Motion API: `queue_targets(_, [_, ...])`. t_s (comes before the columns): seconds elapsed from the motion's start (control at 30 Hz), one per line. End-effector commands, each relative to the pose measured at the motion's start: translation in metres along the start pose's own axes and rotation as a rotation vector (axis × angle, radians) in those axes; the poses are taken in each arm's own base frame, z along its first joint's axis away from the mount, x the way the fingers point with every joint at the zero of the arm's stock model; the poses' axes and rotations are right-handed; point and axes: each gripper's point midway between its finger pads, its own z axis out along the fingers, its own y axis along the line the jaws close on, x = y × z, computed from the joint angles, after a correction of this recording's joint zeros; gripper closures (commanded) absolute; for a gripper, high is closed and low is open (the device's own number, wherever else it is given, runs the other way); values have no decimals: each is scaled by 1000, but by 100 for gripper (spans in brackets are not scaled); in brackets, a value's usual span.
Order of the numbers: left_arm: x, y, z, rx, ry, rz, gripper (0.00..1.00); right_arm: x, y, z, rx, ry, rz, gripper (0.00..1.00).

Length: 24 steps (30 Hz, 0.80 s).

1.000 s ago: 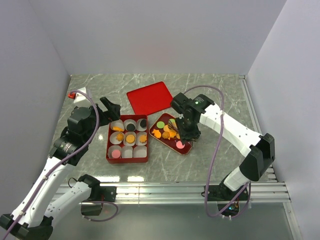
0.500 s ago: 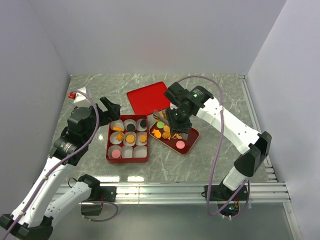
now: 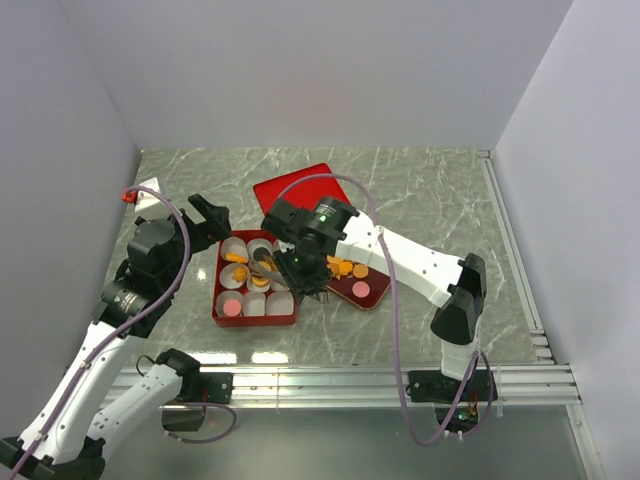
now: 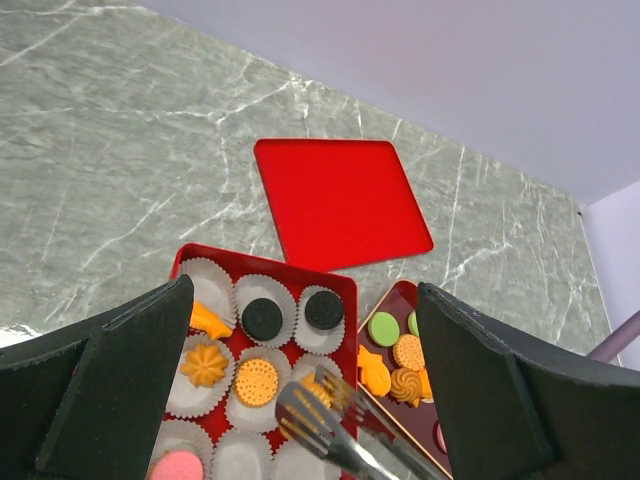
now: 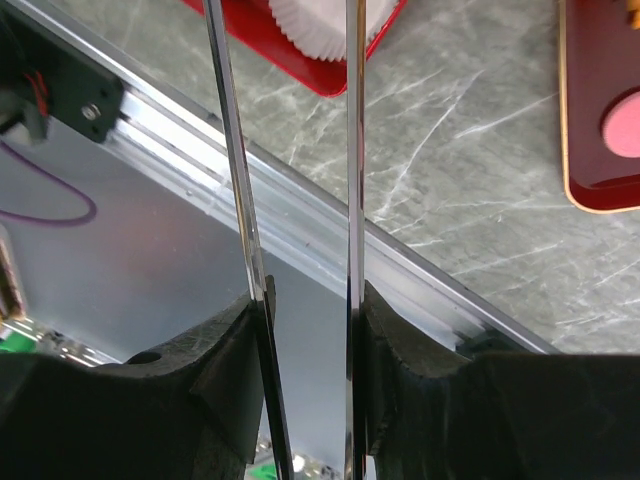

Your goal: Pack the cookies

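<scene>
- The left gripper (image 3: 208,213) hovers just beyond the far left corner of the red box (image 3: 216,290). Its fingers (image 4: 120,380) are spread as wide as they go and hold nothing.
- The box sits on the desk (image 3: 430,190), lined with white paper cups (image 3: 256,303). Some cookies (image 4: 262,318) already lie in cups: black ones along the far row, orange ones in the middle, and a pink one near the front. Several front cups look unfilled.
- The right gripper (image 3: 303,268) reaches across over the box. Its fingers (image 5: 235,340) are partly closed, clamped on the handles of metal tongs (image 4: 330,435).
- The tong tips hang above the box's middle column. Something orange shows beside them, but I cannot tell whether a cookie is pinched there.
- The red lid (image 3: 300,190) lies flat beyond the box.
- More cookies (image 3: 352,270) wait on the red tray (image 3: 378,295), just right of the box.
- Risks, as I judge them:
  - The tips could snag a pleated cup and drag it out of place if they drop too low.
  - A release over an already filled cup would stack two cookies.
  - The tongs could twist in the fingers under side load.
  - The two arms are close, so a reach by the left one could knock the tongs.
</scene>
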Motion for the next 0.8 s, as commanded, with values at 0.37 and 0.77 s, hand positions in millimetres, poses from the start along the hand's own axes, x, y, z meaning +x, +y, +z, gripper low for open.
queue_targets(0.37, [-30,0,-16,-15,-63,11,1,18,15,23,48,65,-126,67])
queue_targets(0.77, [-26,-10,-12,23,-39,-3,1,27,26,44,42,84,-142,66])
